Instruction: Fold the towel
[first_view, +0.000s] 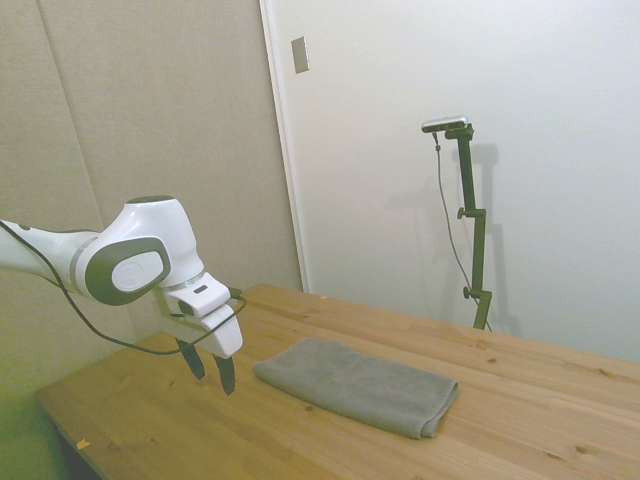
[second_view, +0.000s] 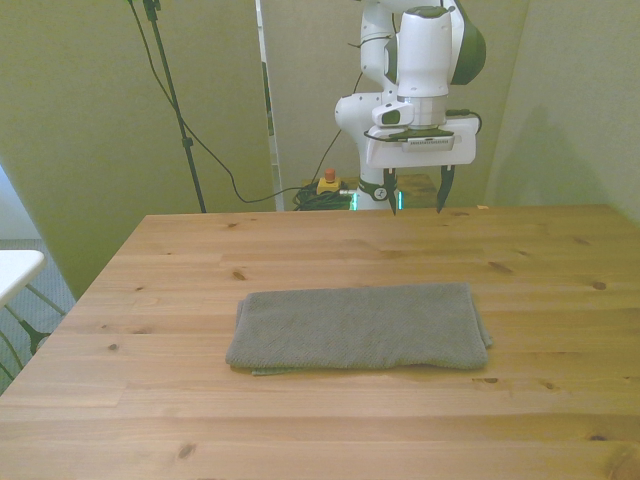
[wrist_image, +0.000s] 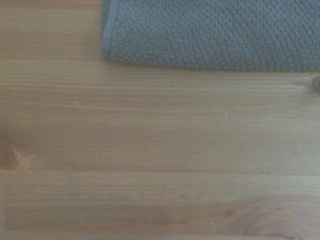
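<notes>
A: We start at the near edge of the counter (second_view: 320, 440), which is bare wood; just beyond it lies the towel (second_view: 360, 327), across the middle of the counter, its long side running along the near edge, nearer that edge than the far one.

B: And past it, over the far edge, we have the gripper (second_view: 418, 192); its fingers (second_view: 443, 190) point down, spread wide with nothing between them; it hangs above the wood and well apart from the cloth.

A: What do we fear from here? We judge the thickness to be the trouble; the towel looks already doubled, so if the fingers pinch only the top layer, the lower one stays behind and the fold comes out skewed.

B: Agreed; a descent too shallow closes on air, one too deep drives the fingertips into the counter; and terry drags on wood, so the whole cloth may slide instead of folding.

A: As for its look: plain grey, a nubbly loop weave clear in the wrist view (wrist_image: 210, 32), with a flat hemmed band at its corner there.

B: Rectangular, lying flat; at the front view's right end the layers sit slightly uneven, and a lower layer peeks out along the near side.
</notes>
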